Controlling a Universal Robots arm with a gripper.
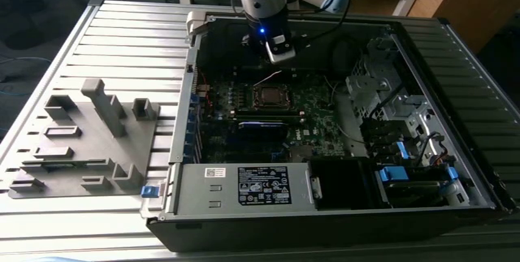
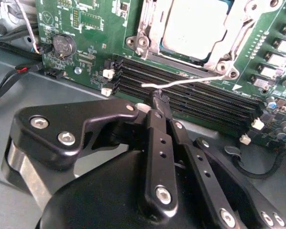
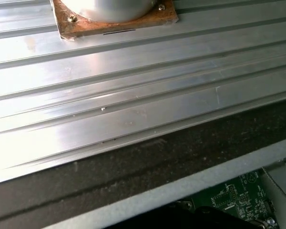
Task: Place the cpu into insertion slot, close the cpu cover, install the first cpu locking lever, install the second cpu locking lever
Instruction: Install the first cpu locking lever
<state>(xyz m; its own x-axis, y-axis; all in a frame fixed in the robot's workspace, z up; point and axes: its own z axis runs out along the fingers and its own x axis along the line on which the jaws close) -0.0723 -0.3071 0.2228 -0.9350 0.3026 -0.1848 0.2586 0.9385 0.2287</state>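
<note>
I am holding my fingers (image 2: 158, 119) together. In the exterior view, the cpu cover (image 1: 270, 95) is sitting directly below them, mid-frame.

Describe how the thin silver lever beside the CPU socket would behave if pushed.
The locking lever looks thin and wiry, so it probably flexes springily. Its smooth bare metal may prove slippery. It seems light for its length.
</note>
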